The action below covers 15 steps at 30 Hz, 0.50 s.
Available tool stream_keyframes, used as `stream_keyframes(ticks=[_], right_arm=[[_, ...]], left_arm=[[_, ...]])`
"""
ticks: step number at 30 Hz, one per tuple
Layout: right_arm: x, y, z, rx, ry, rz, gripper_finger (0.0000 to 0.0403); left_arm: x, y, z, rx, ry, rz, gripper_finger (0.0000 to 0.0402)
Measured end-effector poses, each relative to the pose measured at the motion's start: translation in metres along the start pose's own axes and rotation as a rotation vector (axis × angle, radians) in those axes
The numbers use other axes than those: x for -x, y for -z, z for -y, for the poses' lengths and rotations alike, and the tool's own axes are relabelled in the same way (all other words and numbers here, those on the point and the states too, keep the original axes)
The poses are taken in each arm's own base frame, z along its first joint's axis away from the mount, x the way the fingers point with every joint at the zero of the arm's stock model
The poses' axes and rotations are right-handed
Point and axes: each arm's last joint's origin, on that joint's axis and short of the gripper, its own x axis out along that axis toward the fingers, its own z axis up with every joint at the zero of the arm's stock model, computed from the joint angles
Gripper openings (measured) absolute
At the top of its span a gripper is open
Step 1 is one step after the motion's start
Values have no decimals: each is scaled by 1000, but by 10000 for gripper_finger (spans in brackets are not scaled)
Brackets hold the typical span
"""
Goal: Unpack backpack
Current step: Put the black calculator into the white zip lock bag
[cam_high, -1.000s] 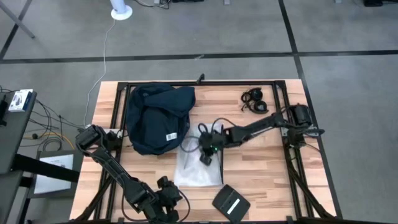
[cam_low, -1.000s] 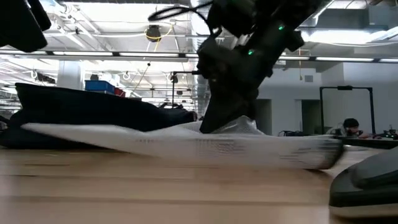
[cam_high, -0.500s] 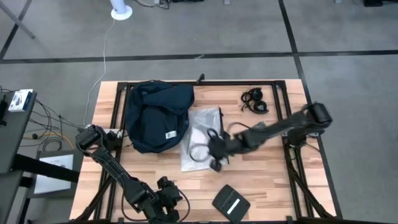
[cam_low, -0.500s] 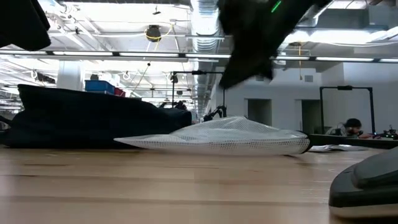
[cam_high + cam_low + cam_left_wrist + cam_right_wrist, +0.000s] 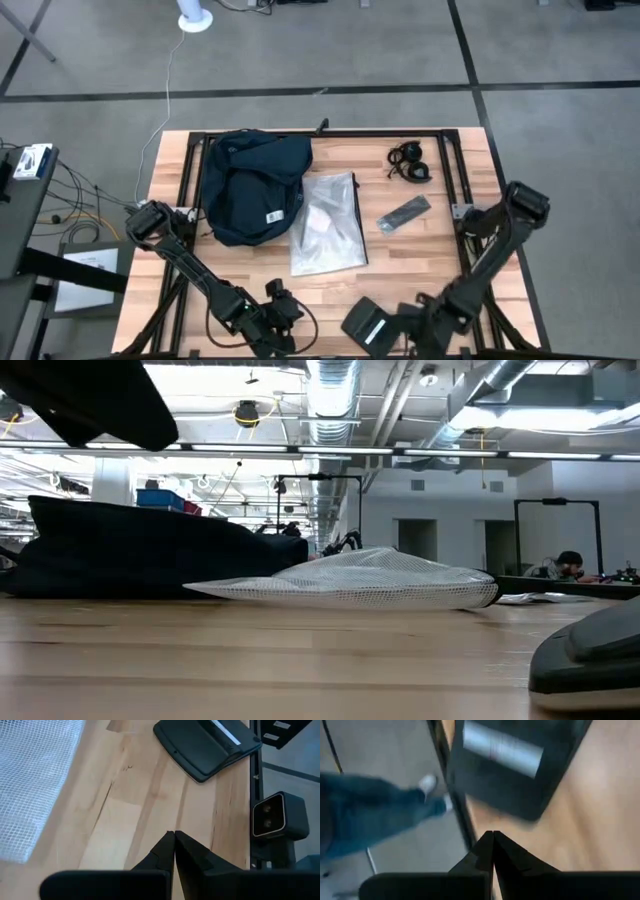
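The dark navy backpack [image 5: 250, 185] lies flat on the table's far left part, and shows as a low dark mound [image 5: 150, 550] in the low view. A clear crinkly plastic bag [image 5: 328, 222] lies flat beside it on its right. My left gripper [image 5: 283, 312] is shut at the near edge [image 5: 174, 837] and holds nothing. My right gripper [image 5: 402, 324] is also shut at the near edge [image 5: 493, 837]. It sits just right of a black flat pouch [image 5: 368, 325] with a white label and does not touch it.
A small black flat bar [image 5: 404, 213] lies right of the plastic bag. A coiled black cable or headset [image 5: 410, 163] sits at the far right. A black frame [image 5: 455, 190] runs along the table's edges. A person's leg [image 5: 375, 815] shows on the floor past the near edge.
My right gripper has let go of the plastic bag and drawn back from the table's middle to the near edge beside the pouch. The bag, earlier held and blurred, has settled flat and still, a little farther from the near edge. My left gripper has shifted slightly toward the right.
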Motion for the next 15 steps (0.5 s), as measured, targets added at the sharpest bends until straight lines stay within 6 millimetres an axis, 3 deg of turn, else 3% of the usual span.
stream_keyframes(ticks=[5,11,15], right_arm=[[-29,15,2,-54,79,-36,0],[-63,-2,3,-38,25,-50,0],[-74,-13,2,-17,-26,-42,0]], left_arm=[[-5,-6,-5,-23,-13,-1,0],[-7,-8,-8,1,-1,-24,0],[-7,-8,-7,22,4,-31,0]])
